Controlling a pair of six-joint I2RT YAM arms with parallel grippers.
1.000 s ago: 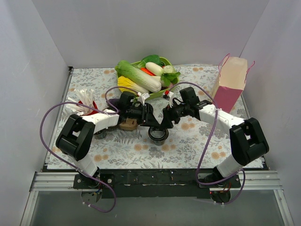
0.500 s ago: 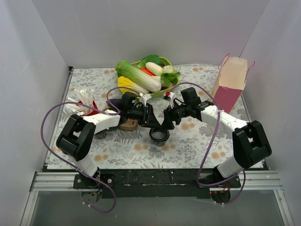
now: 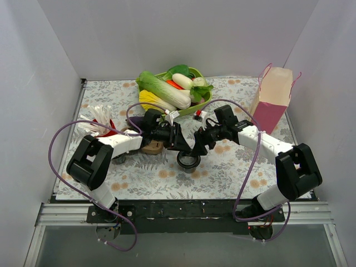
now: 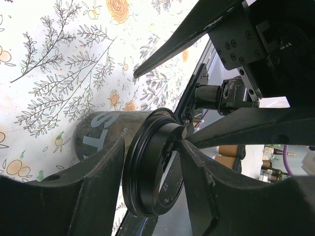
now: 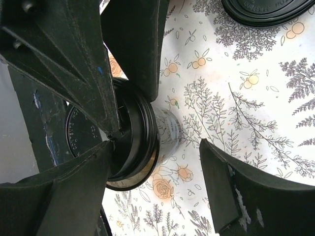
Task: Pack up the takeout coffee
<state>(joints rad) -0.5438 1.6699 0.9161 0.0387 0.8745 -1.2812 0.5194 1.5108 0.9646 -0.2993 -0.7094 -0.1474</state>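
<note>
Step in hand, as I read it: grasp/hand-off of the takeout coffee (image 4: 98,132), mid-bench, just right of the brown carrier (image 3: 151,147).

The left gripper (image 4: 150,150) comes in from the left w/ jaws clamped on the cup's black lid (image 4: 152,182), one finger each side of the rim. The right gripper (image 5: 156,147) comes in from the right. Its jaws are wide apart and straddle the cup: one finger is close by the lid, the other well off it w/ bare bench (image 5: 256,98) showing between. No right-side grip yet.

Can't tell whether the cup base is on the bench or just off it. A second black lid (image 5: 266,10) lies apart from the cup, at the frame edge of the right wrist view.

Next move, my judgement:
- Either the right jaws close on the cup body below the lid so the left can let go, or the left carries it alone.
- Keep the cup upright. A lid-only hold could pop off.
- Destination prob. a carrier hole or the pink bag (image 3: 271,100) at far right. Not clear which.
</note>
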